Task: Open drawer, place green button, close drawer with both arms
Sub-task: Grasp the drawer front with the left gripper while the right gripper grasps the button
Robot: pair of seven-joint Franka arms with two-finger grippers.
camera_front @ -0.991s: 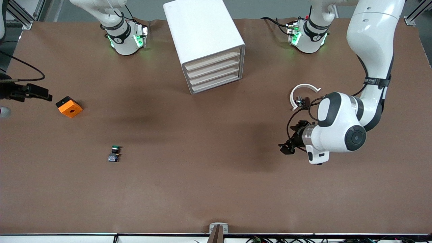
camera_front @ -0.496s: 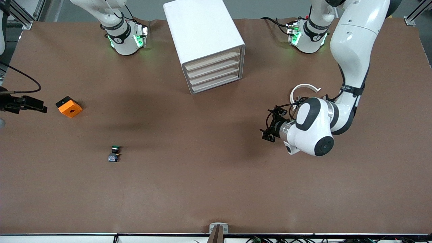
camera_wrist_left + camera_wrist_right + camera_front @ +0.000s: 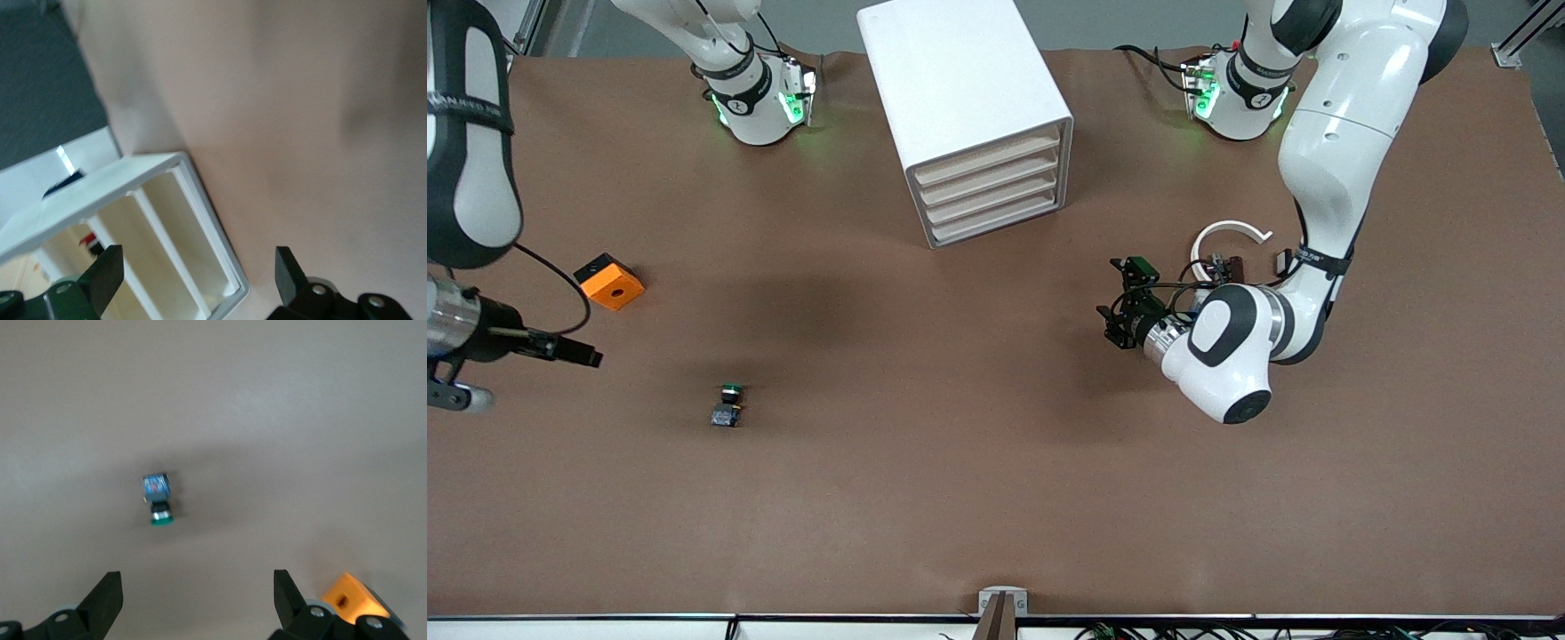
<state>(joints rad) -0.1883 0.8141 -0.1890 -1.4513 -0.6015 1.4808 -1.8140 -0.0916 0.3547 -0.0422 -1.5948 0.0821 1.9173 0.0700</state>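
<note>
Brown matte sheeting covers the whole table [image 3: 978,498], smooth apart from faint creases. At twelve o'clock on it stands the drawer cabinet [image 3: 965,111], a white boxy shell with rounded corners, turned at a slant; its four cream drawer fronts [image 3: 989,191] sit flush, all shut, stacked like slats.

Toward the right arm's end, at about eight o'clock from the table's middle, lies the button [image 3: 729,404] on its side on bare sheeting: green round cap, black waist, bluish base. An orange block [image 3: 609,281] with a round hole, sharp-edged and glossy, rests at ten o'clock from the button, well apart and farther from the front camera.

The right gripper [image 3: 574,351] hangs over the sheeting near the orange block, and in the right wrist view its black fingers [image 3: 103,600] are spread wide with nothing between them, button [image 3: 157,498] and block [image 3: 353,603] both in sight.

The left gripper [image 3: 1129,307] is over bare table at about four o'clock from the cabinet, its fingers [image 3: 107,273] wide apart and empty, pointing toward the cabinet [image 3: 133,227]. A white curved plastic ring piece [image 3: 1223,236], open on one side, lies beside that arm's wrist.
</note>
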